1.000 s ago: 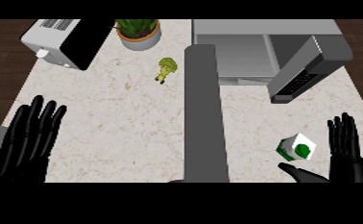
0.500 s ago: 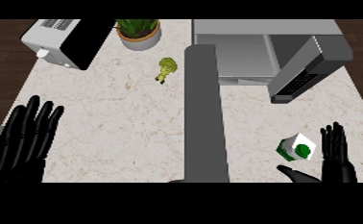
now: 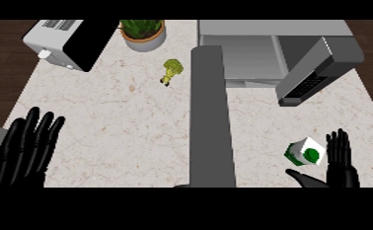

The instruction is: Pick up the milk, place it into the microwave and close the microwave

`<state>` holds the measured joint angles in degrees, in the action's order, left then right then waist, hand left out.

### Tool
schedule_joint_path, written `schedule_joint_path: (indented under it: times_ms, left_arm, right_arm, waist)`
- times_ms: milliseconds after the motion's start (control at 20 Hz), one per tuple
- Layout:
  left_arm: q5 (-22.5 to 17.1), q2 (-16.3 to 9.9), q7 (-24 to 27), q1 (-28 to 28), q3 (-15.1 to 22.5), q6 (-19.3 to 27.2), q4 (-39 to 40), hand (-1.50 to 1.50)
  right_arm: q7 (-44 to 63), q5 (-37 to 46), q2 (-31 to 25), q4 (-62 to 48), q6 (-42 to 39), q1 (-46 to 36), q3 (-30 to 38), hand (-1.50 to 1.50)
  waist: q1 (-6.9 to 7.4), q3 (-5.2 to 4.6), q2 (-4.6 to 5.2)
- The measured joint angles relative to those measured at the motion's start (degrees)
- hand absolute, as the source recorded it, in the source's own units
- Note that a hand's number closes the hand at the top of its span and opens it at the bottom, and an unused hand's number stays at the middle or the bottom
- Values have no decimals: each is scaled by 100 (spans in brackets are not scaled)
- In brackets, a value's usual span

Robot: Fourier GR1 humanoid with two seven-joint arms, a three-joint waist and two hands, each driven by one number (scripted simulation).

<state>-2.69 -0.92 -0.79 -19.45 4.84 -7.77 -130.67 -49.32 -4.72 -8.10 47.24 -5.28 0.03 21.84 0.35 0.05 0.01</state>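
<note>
The milk [image 3: 305,152] is a small white carton with a green round mark, lying on the counter at the lower right. My right hand [image 3: 338,164] is open just right of the carton, fingers straight up and thumb stretched out below it, not touching it. The microwave [image 3: 251,51] sits at the back right with its door [image 3: 319,71] swung open toward the front from its left side. My left hand [image 3: 27,146] is open at the lower left edge, fingers up, far from the milk.
The open microwave door, a tall grey slab [image 3: 211,118], runs down the middle of the view. A toaster [image 3: 71,42] stands at the back left, a potted plant [image 3: 143,33] beside it, and a piece of broccoli [image 3: 171,70] lies on the marble counter [image 3: 124,110].
My right hand has slid down and a little left, closer to the milk carton. My left hand has dropped lower at the left edge. The milk has not moved.
</note>
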Motion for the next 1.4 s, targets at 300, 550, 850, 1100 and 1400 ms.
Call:
schedule_joint_path:
  times_ms: [300, 550, 850, 1100, 1400]
  left_arm:
    - [-32, 5, 194, -180, 2, -84, 40, -150]
    - [-37, 25, 176, -68, -45, -51, 98, -150]
    - [-60, -6, 95, -11, -107, -30, 57, -150]
    - [-164, -10, 21, -83, -130, -59, -18, -150]
    - [-256, -42, 1, -72, -243, -92, 27, -150]
  right_arm:
    - [-652, 112, -253, -1429, -54, -606, 39, 150]
    - [-1082, 575, -369, -1736, 137, -703, -236, 150]
    - [-1218, 528, -385, -1823, -59, -850, -312, 150]
    - [-1219, 588, -126, -1419, -217, -647, -670, 150]
    - [-1172, 758, 213, -924, -240, -491, -1150, 150]
  waist:
    - [11, -5, 2]
    - [12, -52, -10]
    - [1, -36, -12]
    - [-15, -33, -25]
    - [-23, -29, -23]
